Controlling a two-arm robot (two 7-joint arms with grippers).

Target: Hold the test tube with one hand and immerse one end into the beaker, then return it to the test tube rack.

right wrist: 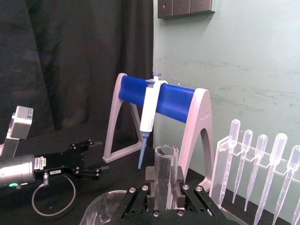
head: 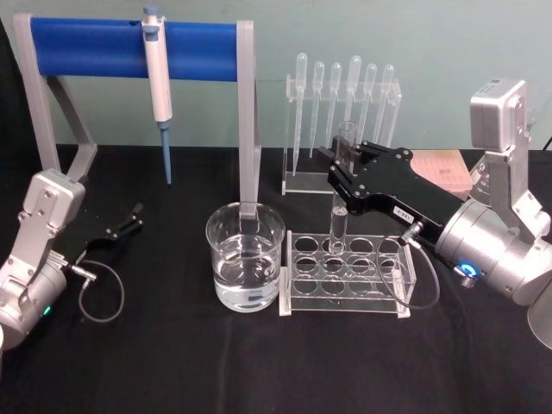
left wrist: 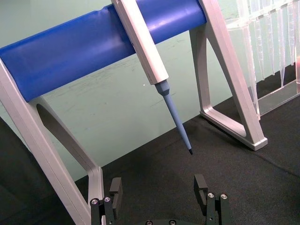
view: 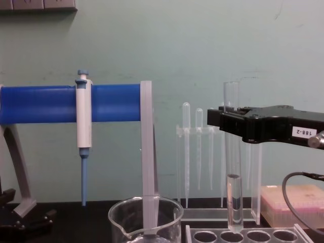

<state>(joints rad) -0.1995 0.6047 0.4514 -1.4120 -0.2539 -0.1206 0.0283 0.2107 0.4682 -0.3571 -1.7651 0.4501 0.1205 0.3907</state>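
Note:
The test tube [head: 340,207] stands upright with my right gripper [head: 345,160] shut on its upper part. Its round bottom hangs just above a back-row hole of the clear rack [head: 398,278]. In the chest view the test tube [view: 233,167] shows a liquid line in its lower third, and the right gripper [view: 227,120] reaches in from the right. The right wrist view shows the tube's open mouth [right wrist: 166,161] rising between the fingers [right wrist: 136,197]. The beaker [head: 245,259], holding clear liquid, stands just left of the rack. My left gripper [head: 129,221] rests open at the far left.
A blue-barred stand [head: 129,47] with a white-and-blue pipettor [head: 158,86] rises behind the beaker. Behind the tube stands a clear holder of plastic pipettes [head: 345,95]. A pink tip box [head: 448,171] sits at the back right. The left gripper [left wrist: 158,192] faces the stand.

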